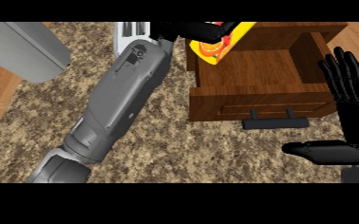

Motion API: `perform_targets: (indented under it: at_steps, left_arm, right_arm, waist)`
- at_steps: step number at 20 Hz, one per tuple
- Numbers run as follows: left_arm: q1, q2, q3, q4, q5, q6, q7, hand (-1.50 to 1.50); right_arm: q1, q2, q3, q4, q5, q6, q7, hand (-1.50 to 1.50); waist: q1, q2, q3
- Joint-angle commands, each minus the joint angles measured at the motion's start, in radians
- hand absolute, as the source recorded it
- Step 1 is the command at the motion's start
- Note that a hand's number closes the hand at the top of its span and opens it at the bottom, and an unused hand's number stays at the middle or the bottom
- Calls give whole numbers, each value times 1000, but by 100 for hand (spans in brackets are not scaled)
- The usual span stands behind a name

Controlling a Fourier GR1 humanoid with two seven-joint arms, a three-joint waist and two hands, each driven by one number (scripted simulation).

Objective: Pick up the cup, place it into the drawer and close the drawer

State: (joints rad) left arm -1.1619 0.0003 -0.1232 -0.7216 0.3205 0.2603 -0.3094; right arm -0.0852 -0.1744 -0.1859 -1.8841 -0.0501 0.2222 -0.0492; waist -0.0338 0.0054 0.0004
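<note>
Head view. The left hand was found reaching across the speckled brown stone counter, its black fingers curled round the upper part of the yellow cup with an orange fruit print. The cup was held tilted above the left wall of the open brown wooden drawer, partly over the interior and partly outside it. The right hand rested at the view's right edge beside the drawer, fingers straight and spread, holding nothing.

Assessment: the step in hand appeared to be the placing. To do it well, the cup should be carried further right until it is wholly clear of the left wall, brought closer to upright, and lowered onto the drawer floor before the fingers open. Release over the wall risks the cup tipping out onto the counter. The black bar handle on the drawer front stood unobstructed for the closing push afterwards.
</note>
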Motion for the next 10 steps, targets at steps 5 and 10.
perform_targets:
  at_steps: [5,10]
  left_arm:
    - [-116,0,-100,214,121,54,-39,150]
    - [-74,0,-235,236,208,76,-89,150]
  right_arm:
    - [5,6,10,-37,5,-6,24,-150]
    - [-45,14,43,-24,13,-12,61,-150]
  waist:
    - [-16,4,0]
    - [-24,5,0]
